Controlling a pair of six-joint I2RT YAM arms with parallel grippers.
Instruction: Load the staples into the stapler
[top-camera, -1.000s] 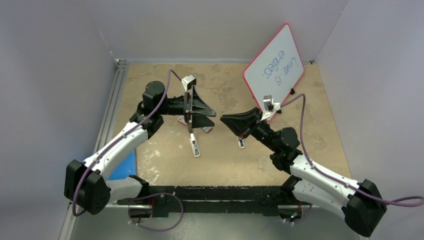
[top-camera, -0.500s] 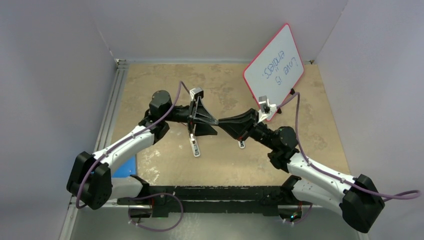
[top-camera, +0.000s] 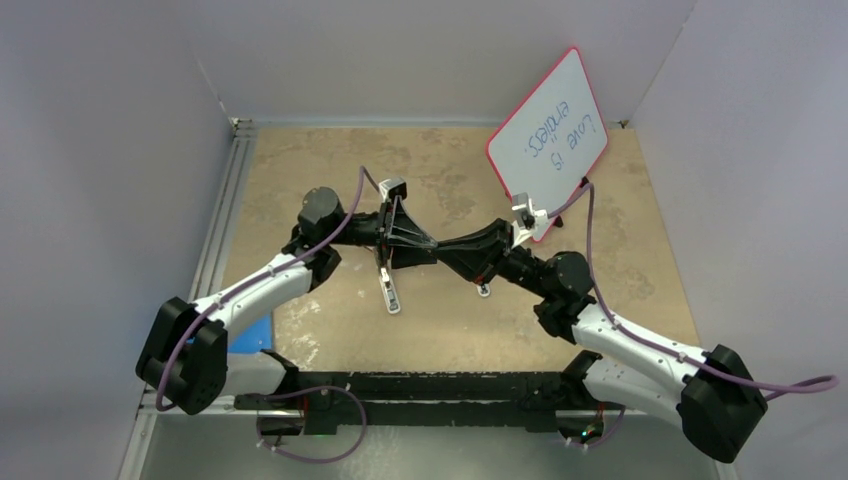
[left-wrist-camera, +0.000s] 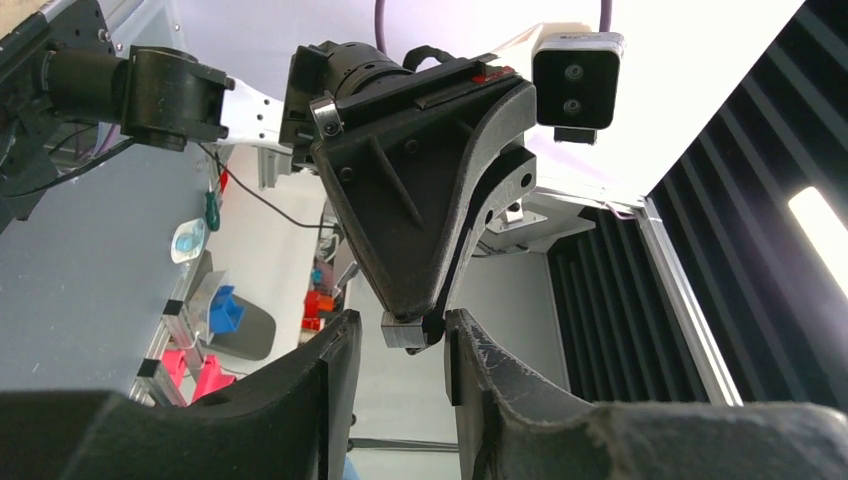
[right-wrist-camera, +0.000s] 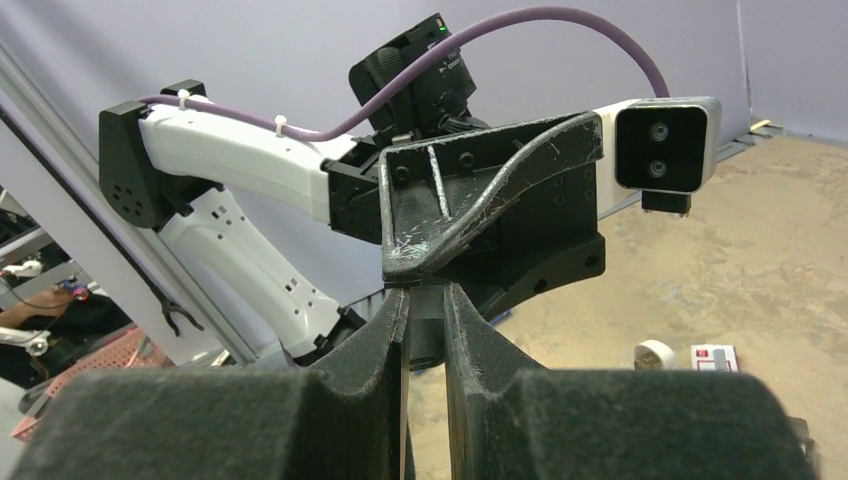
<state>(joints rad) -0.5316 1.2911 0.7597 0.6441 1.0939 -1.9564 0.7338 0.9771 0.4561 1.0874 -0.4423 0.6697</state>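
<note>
At the centre of the overhead view, the left gripper (top-camera: 430, 244) and the right gripper (top-camera: 447, 247) are set tip to tip above the tan, mottled table (top-camera: 450, 335), apparently so that something can be passed from one to the other in mid-air. A small grey block (left-wrist-camera: 403, 331) is pinched at the very tip of the right gripper, whose fingers are drawn nearly together. It may be a strip of the staples, though the left wrist view is too coarse for that to be settled. The left gripper's fingers (left-wrist-camera: 330, 365) are held partly apart on either side of the block (not touching it, as far as can be judged), a stance suited to taking it over. The slim white bar-shaped stapler (top-camera: 388, 289) is left lying on the table below and left of the meeting point, untouched. The red-and-white cardboard staple box (right-wrist-camera: 712, 358) is seen on the table at the lower right of the right wrist view. Counted: two grippers, one stapler, one staple box, one grey block, one short stubby white piece (top-camera: 483, 289) and one red-framed whiteboard (top-camera: 548, 135).
</note>
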